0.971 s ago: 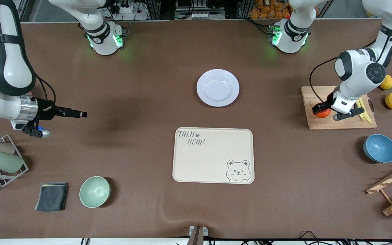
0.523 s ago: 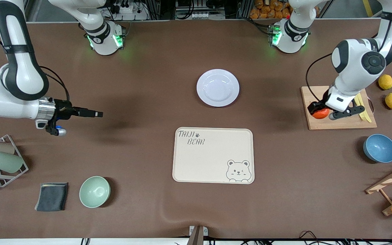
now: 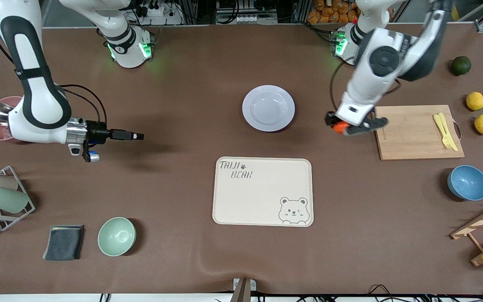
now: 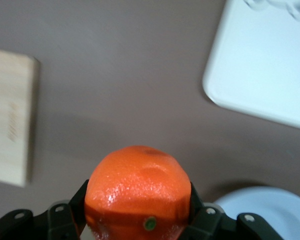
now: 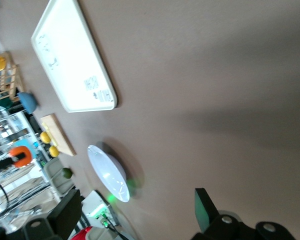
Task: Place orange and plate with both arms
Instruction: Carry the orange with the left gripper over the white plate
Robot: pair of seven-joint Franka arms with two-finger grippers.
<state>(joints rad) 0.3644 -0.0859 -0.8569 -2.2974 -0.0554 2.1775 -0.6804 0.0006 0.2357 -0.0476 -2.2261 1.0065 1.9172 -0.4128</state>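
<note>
Red-orange, round – the orange (image 4: pixel 138 192) sits clamped in the left tool (image 3: pixel 342 126).

Before you: cream rectangular bear-printed tray (image 3: pixel 262 191) mid-table, pale wooden cutting board (image 3: pixel 418 132) bearing yellow plastic fork and knife (image 3: pixel 445 131), two yellow lemons (image 3: pixel 480 113), dark green round fruit (image 3: pixel 460 65), blue bowl (image 3: pixel 468 182), mint-green bowl (image 3: pixel 116 236), folded grey cloth (image 3: pixel 63 242).

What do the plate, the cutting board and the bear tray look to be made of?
Plate: likely glazed ceramic, glossy with bright highlights. Cutting board: wood or bamboo, pale with visible grain. Bear tray: probably matte plastic or melamine, cream with printed artwork.
</note>
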